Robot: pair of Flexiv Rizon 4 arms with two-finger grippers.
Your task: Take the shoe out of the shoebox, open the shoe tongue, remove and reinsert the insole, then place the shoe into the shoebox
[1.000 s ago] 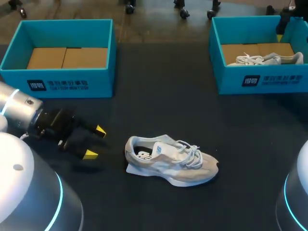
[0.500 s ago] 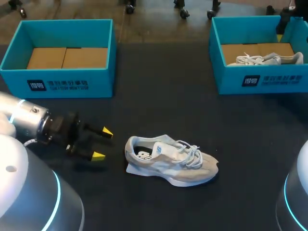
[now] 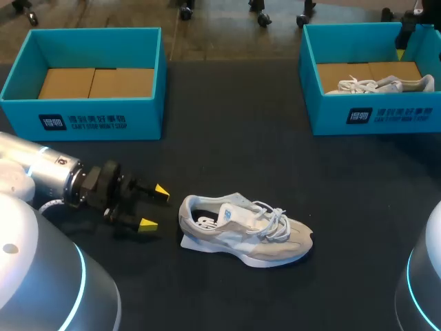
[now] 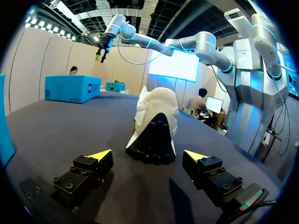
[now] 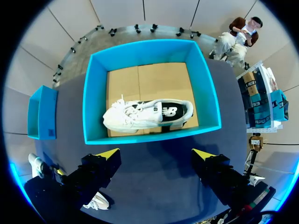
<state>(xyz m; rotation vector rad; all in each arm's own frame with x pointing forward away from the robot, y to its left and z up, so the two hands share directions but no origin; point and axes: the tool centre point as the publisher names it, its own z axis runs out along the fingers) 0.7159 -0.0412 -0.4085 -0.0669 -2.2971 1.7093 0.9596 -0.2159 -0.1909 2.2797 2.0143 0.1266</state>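
Just ahead of left gripper (image 3: 155, 207) | shoe (image 3: 241, 227), heel toward it | gripper spread wide, empty

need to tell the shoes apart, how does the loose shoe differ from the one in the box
The loose shoe stands upright on its sole outside any box; the boxed shoe also stands upright on its sole in the right box. The loose shoe is beige, the boxed shoe white with black. Both are laced sneakers.

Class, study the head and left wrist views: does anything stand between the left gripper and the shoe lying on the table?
Nothing visible does. The left gripper, open, points at the heel of the shoe, with only the dark table surface showing between them.
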